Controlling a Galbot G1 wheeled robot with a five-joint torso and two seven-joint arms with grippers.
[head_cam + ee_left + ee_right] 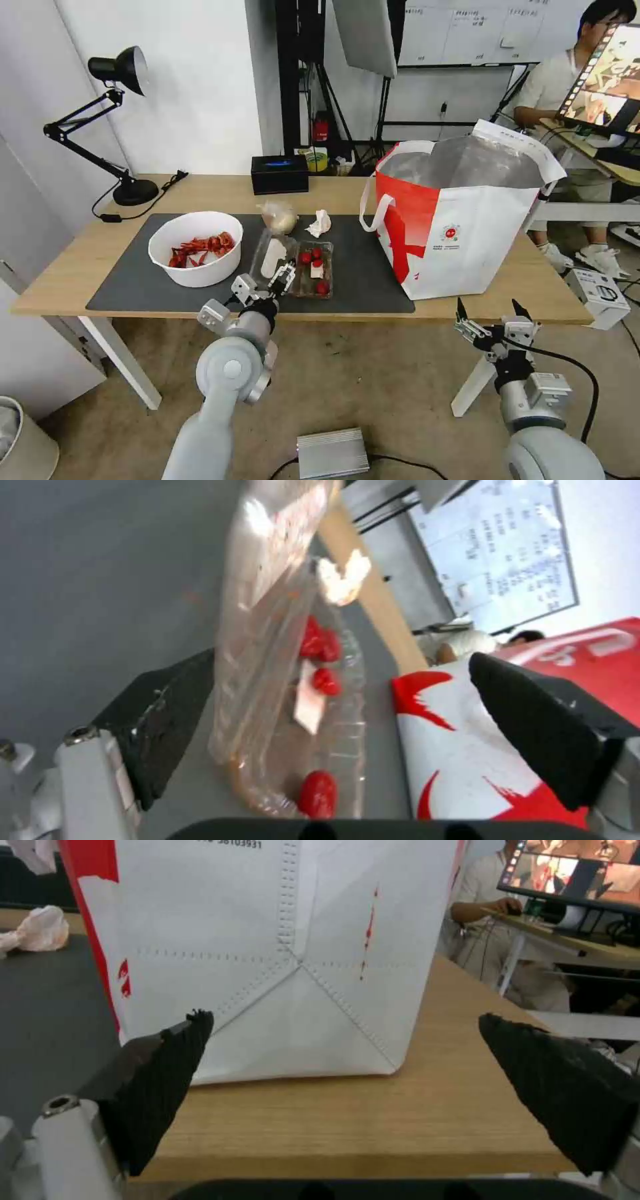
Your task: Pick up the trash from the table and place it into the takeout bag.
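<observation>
- Left gripper [283,277] low centre of the head view, at the near edge of the clear tomato tray [313,269] on the grey mat [133,280]; fingers [167,720] spread open, one on each side of the raised lid, nothing gripped.
- Risk: thin lid flexes or slips when pinched; the hinged tray could swing open and spill tomatoes [317,794].
- Risk: pushing it into the tissue [319,223] or the beige bundle [279,216] just behind.
- Bowl of red shells [196,248] sits left of the tray on the counter [53,280]; could get bumped.
- Takeout bag [460,220] stands right of centre, mouth open; soft rim could snag the tray.
- Right gripper [492,313] lower right, open and empty, near the bag.
</observation>
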